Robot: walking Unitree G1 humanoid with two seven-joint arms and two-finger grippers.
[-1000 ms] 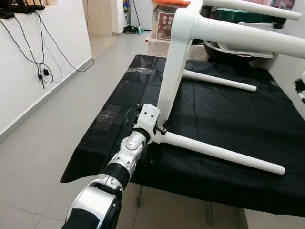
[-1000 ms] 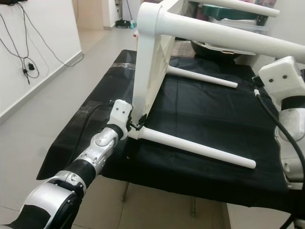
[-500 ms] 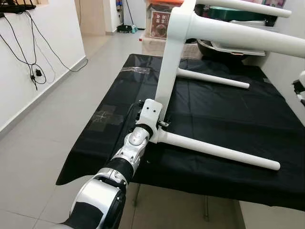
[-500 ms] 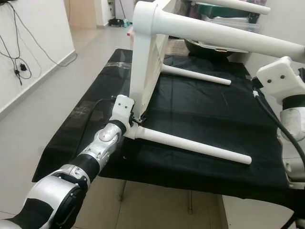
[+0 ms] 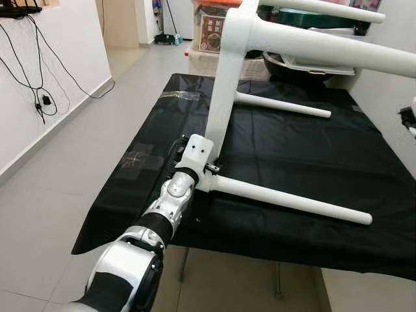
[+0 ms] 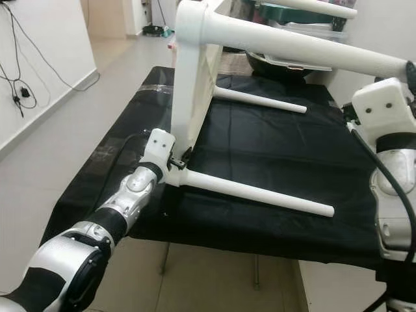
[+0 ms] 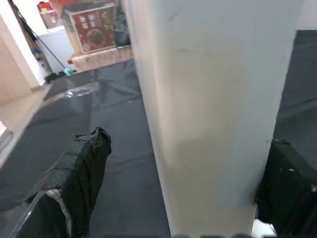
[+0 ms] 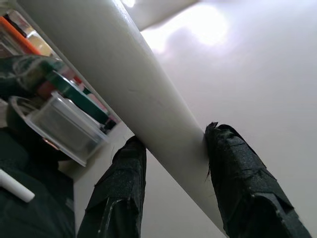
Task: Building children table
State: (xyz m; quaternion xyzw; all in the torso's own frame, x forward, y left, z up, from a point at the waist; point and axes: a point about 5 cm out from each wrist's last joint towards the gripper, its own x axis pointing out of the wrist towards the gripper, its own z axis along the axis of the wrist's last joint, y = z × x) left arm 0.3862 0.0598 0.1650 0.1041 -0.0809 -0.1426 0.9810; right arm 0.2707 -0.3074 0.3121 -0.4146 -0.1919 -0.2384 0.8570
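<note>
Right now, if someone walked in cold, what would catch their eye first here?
A white children's table tipped on its side on the black-covered work surface, its legs pointing to the robot's right. The left gripper sits at its lower corner, where a leg joins, and the right gripper is clamped on an upper leg.

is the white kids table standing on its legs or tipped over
Tipped on its side. The tabletop stands on edge on the black cloth; the legs stick out sideways, one lower leg lying along the cloth.

One white table (image 5: 224, 104) — four legs (image 5: 292, 199) — two end effectors (image 5: 209, 168).
</note>
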